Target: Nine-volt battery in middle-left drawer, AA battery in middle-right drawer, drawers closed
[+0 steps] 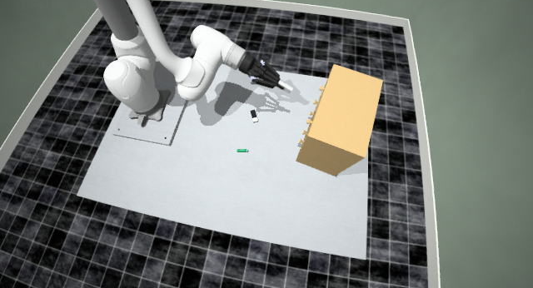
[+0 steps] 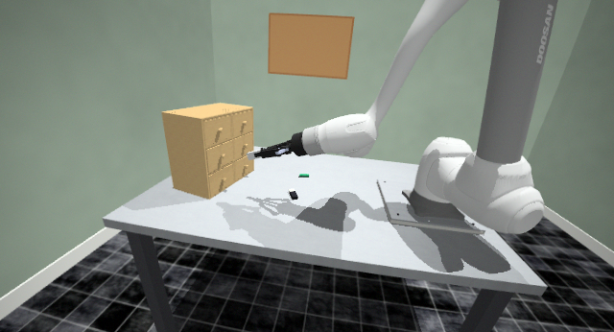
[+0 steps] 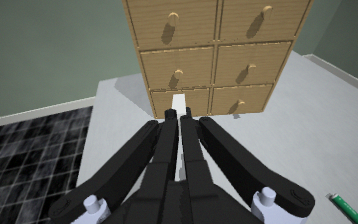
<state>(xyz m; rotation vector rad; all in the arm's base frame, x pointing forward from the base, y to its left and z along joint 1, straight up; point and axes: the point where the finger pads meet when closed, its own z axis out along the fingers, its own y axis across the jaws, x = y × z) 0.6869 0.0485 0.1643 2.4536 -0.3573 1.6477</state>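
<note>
The hand [image 1: 286, 86] [image 2: 251, 155] [image 3: 179, 103] was closed right up, its pale tips together with nothing held between them. It hung above the table [image 1: 208, 188] [image 2: 192, 226], apart from the chest [image 1: 346, 113] [image 2: 187, 154] [image 3: 219, 25] and aimed at its left column.

The step seemed to be backing away from the left middle drawer, whose knob [image 2: 222, 159] [image 3: 178, 74] stood ahead. Pulling it out well would mean opening the fingers before reaching the knob, gripping it squarely, then drawing straight back — slowly, and short of half the drawer's length, lest the tray droop or the chest drag along.

Farther out, both batteries lay on the table: the black-and-white nine-volt battery [image 1: 254, 116] [image 2: 294, 195] nearer the hand's shadow, the green AA battery [image 1: 242, 151] [image 2: 304, 176] [image 3: 346, 208] beyond it.

The wrist view gave the drawer fronts face on, all apparently shut, but left out the nine-volt battery. The top view showed the gap between tips and knobs — one the exterior view hid by overlapping the tips with the chest's edge.
</note>
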